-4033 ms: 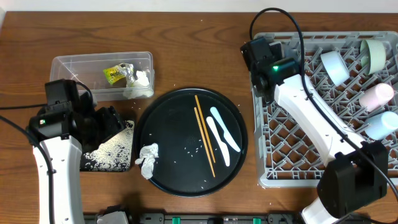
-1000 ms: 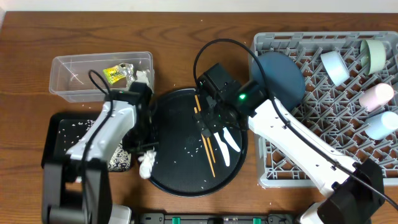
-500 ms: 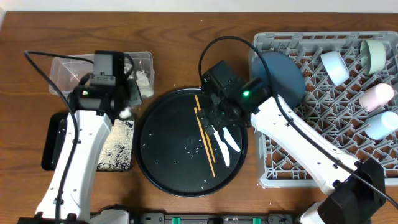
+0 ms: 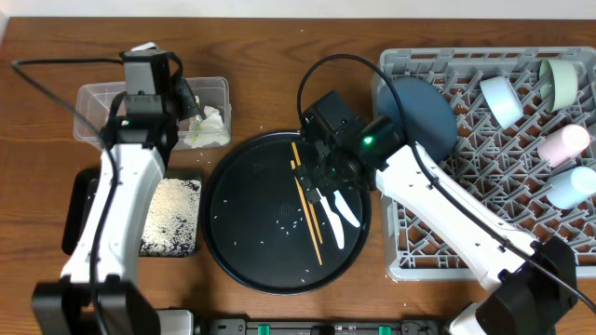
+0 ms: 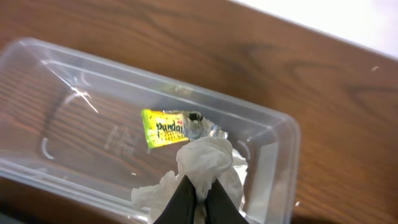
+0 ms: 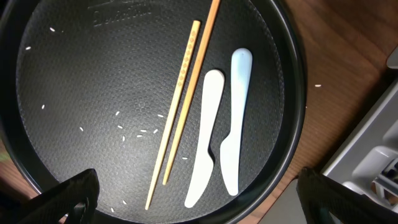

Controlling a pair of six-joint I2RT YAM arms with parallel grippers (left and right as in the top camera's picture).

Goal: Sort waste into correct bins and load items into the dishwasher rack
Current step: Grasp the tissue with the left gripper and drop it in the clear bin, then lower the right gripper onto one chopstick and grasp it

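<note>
My left gripper [image 5: 199, 194] is shut on a crumpled white tissue [image 5: 205, 158] above the right end of the clear tub [image 5: 56, 74]. A yellow-green snack wrapper [image 5: 171, 126] lies in the tub. In the overhead view this gripper [image 4: 191, 110] hangs over the tub [image 4: 98, 98]. My right gripper [image 6: 205, 199] is open, well above the round black tray [image 6: 292, 74], with nothing between its fingers. Below it lie two wooden chopsticks [image 6: 186, 81] and two white flat utensils [image 6: 208, 137]. The grey dishwasher rack [image 4: 484, 186] holds the blue dish [image 4: 419, 107].
A shallow black tray [image 4: 79, 214] at the left holds a patch of white rice [image 4: 172, 219]. Loose rice grains [image 6: 140, 130] dot the round tray. Small bowls and cups [image 4: 563, 144] sit in the rack's right side. My right arm [image 4: 438, 200] reaches across the rack's left edge.
My left gripper has carried the tissue from the round tray's left edge up to the clear tub. The right arm has held still over the chopsticks for the last second.
</note>
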